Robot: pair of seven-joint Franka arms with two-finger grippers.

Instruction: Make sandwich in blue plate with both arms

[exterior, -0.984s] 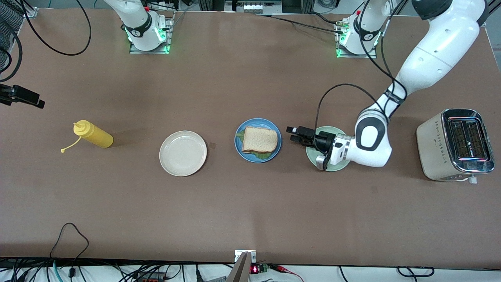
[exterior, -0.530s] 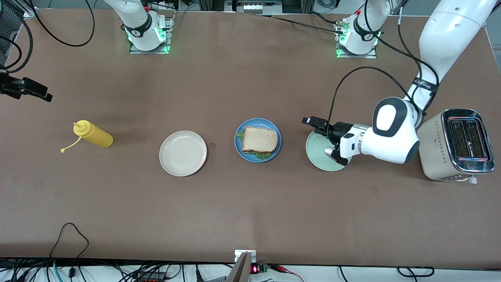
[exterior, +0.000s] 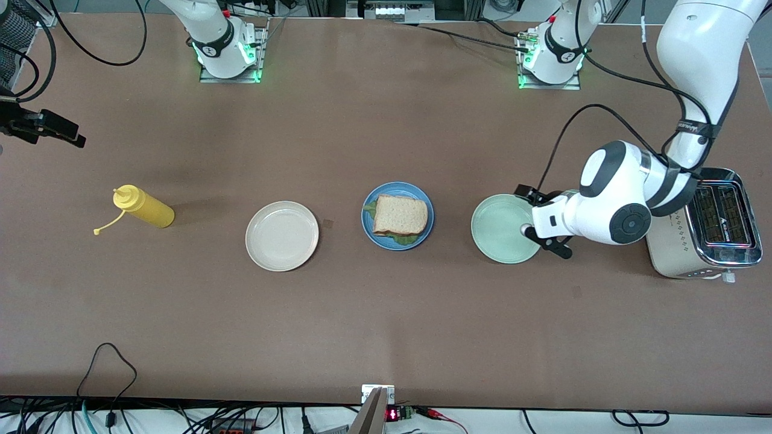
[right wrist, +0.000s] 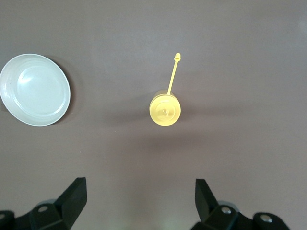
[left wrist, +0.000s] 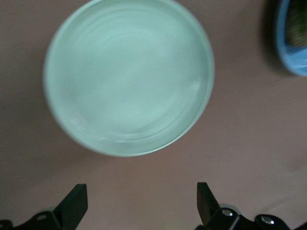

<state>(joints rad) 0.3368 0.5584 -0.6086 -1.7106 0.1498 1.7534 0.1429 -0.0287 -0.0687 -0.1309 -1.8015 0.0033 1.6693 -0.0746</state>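
Sandwich (exterior: 400,216) sits assembled on the blue plate (exterior: 426,232), so it looks basically done. Left gripper (left wrist: 140,203) hangs spread and empty beside the mint plate (exterior: 496,228); right gripper (right wrist: 139,200), also spread, hovers above the mustard bottle (right wrist: 165,109). Next is probably just parking both.

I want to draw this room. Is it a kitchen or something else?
Probably a robot lab set up as a pretend kitchen: a toaster, a sandwich on a blue plate, and loose cables along the table's edge.

Brown table (exterior: 386,313) w/ matte top fills nearly the whole view, evenly lit, soft shadows. Black cables (exterior: 108,361) loop over its edge nearest the front camera. Metal framing (exterior: 386,9) along the edge by the bases.
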